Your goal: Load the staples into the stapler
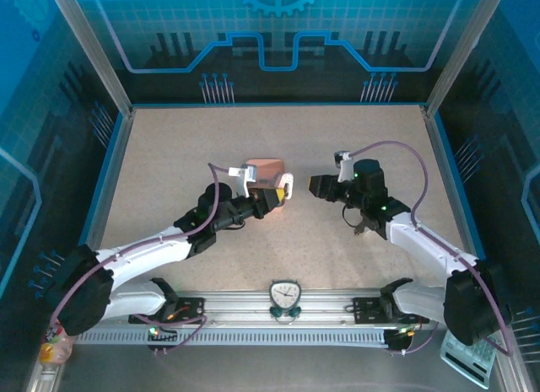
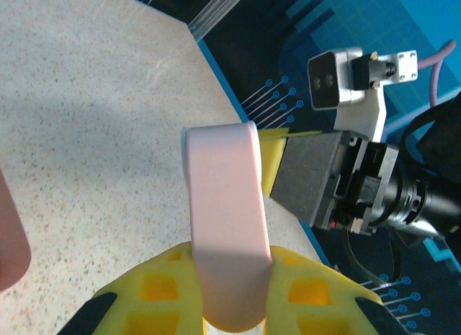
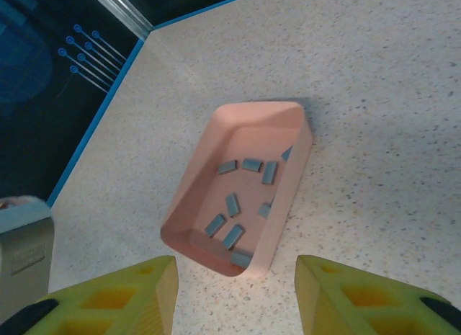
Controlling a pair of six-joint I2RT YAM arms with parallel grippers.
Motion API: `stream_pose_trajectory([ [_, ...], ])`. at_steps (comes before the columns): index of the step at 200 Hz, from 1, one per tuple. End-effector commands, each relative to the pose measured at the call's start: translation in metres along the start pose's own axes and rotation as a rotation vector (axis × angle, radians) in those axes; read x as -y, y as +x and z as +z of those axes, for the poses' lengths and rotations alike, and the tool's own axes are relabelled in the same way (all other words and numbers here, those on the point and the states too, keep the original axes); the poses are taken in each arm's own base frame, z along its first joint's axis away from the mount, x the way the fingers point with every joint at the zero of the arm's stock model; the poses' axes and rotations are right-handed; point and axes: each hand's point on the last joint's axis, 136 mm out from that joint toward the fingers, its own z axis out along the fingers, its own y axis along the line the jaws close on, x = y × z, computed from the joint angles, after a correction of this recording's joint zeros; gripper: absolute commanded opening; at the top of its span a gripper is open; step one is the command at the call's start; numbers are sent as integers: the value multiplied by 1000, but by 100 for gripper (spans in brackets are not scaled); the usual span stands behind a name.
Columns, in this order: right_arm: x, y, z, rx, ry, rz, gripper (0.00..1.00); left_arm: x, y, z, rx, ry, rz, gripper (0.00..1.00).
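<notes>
The stapler (image 2: 222, 205) is a smooth, pale pink plastic piece with a rounded end. It is gripped between the left fingers (image 2: 162, 281), which are yellow, ribbed with square pockets and closed tight on its lower part. From above, the stapler (image 1: 288, 187) sits at the tip of the left fingers (image 1: 272, 200), just right of the tray (image 1: 264, 167) and close to the right fingers (image 1: 322, 187), whose dark blocky housing faces it. The staples (image 3: 232, 204) are short, flat, dark grey metal strips. They lie loose and at different angles on the floor of the salmon-pink tray (image 3: 193, 178), a shallow plastic box with rounded corners, sloping walls and a matte finish. The right fingers (image 3: 140, 295), also yellow and pocketed, stand well apart with nothing between them, off to the right of the tray. The table (image 3: 374, 133) is a pale, speckled, stone-like surface edged in blue, and the tray rests flat on it near its middle. A grey boxy part of the other arm shows at the left edge of the right wrist view.
</notes>
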Motion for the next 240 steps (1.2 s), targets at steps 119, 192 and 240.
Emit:
stream_pose_trajectory([
  [119,-92,47,-18,-181,-224,-321,66,3,-10,-1,-38,-77,-123,2],
  [192,-85,33,9,-139,-188,-335,57,4,0,3,-97,-78,-237,2],
  [240,-52,5,13,-76,-101,-296,50,8,13,3,-178,-64,-264,1],
])
